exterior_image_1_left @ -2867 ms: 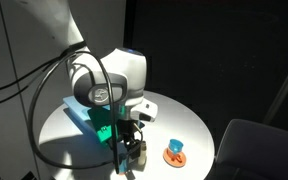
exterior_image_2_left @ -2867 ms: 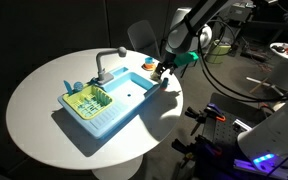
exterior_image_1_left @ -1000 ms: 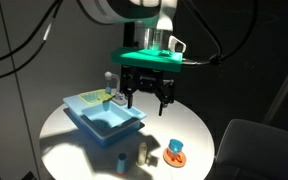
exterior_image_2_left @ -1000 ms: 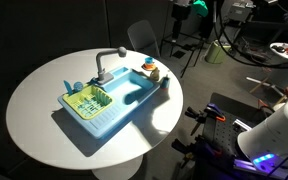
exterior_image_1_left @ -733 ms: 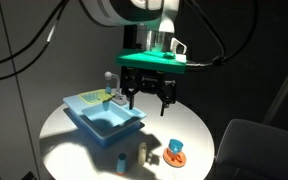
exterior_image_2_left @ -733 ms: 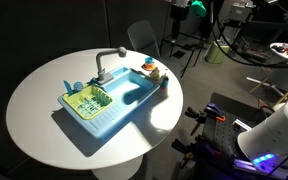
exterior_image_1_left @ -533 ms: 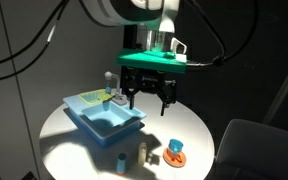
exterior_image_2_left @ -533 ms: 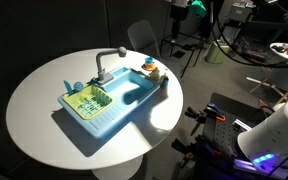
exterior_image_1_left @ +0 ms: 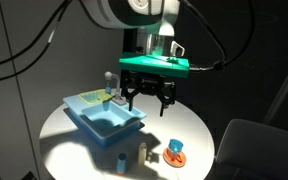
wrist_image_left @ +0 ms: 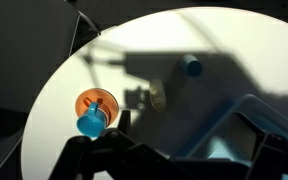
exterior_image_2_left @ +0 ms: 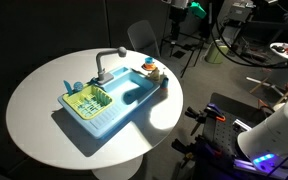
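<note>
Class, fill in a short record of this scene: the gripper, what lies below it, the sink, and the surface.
Gripper: open, empty, high above the table
Below it: orange plate with blue cup on it; tan bottle; blue-capped bottle
Sink: blue toy sink with faucet and green rack
Surface: round white table

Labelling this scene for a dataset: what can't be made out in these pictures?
- Wrist view: sink cut off by the bottom edge, dark gripper fingers across it.
- Exterior view: two small upright items by the orange plate, too small to identify.
- Exterior view: green rack contents, too small.
</note>
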Robot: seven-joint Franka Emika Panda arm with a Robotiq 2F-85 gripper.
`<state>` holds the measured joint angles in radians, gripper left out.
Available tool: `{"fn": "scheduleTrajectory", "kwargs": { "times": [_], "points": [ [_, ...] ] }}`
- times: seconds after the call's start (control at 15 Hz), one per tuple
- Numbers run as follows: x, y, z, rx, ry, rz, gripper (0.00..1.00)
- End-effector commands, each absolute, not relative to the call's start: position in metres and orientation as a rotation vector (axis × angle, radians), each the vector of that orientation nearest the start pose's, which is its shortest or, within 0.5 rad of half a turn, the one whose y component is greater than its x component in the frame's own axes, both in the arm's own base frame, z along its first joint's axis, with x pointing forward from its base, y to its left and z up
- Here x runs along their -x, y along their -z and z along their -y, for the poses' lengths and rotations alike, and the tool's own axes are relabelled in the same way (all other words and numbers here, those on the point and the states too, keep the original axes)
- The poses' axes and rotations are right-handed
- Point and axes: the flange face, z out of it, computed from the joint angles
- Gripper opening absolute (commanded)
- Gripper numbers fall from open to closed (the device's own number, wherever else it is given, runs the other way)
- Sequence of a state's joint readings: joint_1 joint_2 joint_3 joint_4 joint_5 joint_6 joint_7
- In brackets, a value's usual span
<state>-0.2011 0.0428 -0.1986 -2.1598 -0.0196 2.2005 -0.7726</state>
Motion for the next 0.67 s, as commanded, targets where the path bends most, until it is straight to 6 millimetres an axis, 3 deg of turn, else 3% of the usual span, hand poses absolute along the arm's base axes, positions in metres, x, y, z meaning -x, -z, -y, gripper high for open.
{"fn": "scheduleTrajectory", "kwargs": {
  "times": [0.0,0.6],
  "points": [
    [-0.510,-0.366,0.220,3.071,0.009,0.739,1.00],
    [-0.521,-0.310,0.224,3.020,-0.009,0.898,1.00]
  ]
}}
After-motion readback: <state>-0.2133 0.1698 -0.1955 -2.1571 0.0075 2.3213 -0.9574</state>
